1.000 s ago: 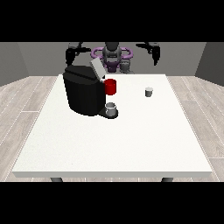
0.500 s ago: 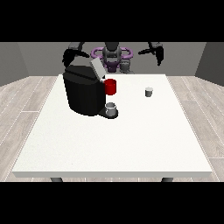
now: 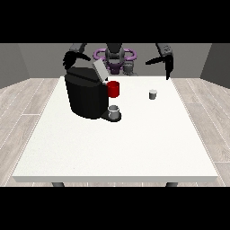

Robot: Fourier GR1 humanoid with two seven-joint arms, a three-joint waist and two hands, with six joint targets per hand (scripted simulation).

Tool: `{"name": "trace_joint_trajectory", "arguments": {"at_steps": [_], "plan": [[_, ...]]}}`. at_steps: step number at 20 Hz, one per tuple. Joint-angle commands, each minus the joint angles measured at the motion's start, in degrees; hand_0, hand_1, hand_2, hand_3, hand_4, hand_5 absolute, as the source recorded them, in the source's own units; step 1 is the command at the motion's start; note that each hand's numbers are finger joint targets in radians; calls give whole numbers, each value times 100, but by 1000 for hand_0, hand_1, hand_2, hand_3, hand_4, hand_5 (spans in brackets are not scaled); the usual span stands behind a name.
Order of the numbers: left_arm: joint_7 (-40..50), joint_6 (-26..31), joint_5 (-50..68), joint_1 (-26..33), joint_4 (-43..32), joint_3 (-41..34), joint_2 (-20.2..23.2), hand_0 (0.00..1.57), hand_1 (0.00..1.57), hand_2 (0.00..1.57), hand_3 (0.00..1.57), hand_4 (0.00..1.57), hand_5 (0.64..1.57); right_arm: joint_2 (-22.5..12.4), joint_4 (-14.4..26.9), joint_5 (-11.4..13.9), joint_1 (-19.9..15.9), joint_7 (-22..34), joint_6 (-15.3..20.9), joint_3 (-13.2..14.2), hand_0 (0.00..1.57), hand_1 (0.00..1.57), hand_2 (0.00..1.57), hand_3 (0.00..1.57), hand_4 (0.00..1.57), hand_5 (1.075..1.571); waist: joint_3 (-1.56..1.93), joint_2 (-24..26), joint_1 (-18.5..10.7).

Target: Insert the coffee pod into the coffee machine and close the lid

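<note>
The black coffee machine stands on the table's left half with its grey lid tilted up. A red part sticks out at its front, and a grey cup sits on its drip base. The small grey coffee pod stands alone on the table, right of the machine. The hand at the view's right hangs above and behind the pod, fingers pointing down, holding nothing. The hand at the view's left is raised behind the machine's top.
The white table stretches wide towards the camera. The robot's purple and grey torso stands behind the far edge. Wooden floor surrounds the table.
The hand at the view's right has moved outward and lower, towards the pod's side. The hand at the view's left has shifted slightly. The machine, lid and pod have not moved.
</note>
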State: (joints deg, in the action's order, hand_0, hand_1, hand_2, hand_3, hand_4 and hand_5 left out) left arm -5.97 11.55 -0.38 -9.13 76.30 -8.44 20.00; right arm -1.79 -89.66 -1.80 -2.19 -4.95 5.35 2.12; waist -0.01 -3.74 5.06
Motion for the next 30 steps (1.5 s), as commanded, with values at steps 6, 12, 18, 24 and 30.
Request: {"name": "trace_joint_trajectory", "arguments": {"at_steps": [6,12,18,24,30], "plan": [[-422,-179,-578,-702,-1484,-97,156,0,0,0,0,0,1571,61,260,121,-462,-138,203,24,0,0,0,0,352,1571,0,-560,76],[-285,-322,-990,-1207,-2155,37,211,0,0,0,0,0,1571,-44,463,143,-884,431,293,35,0,0,0,0,371,1571,-1,-635,130],[-347,-146,-1390,-1470,-2531,253,333,0,0,375,0,0,1571,-165,842,224,-1002,513,334,163,0,0,0,0,424,1571,1,-477,16],[-307,-592,-1671,-1843,-3236,94,273,695,695,778,429,0,1571,-82,951,393,-1066,231,415,33,0,0,0,0,427,1571,0,-670,165],[-529,-491,-2213,-1862,-3629,332,672,580,580,719,472,0,1571,93,785,398,-862,365,429,-162,0,0,0,0,453,1571,-1,-579,309]]}}
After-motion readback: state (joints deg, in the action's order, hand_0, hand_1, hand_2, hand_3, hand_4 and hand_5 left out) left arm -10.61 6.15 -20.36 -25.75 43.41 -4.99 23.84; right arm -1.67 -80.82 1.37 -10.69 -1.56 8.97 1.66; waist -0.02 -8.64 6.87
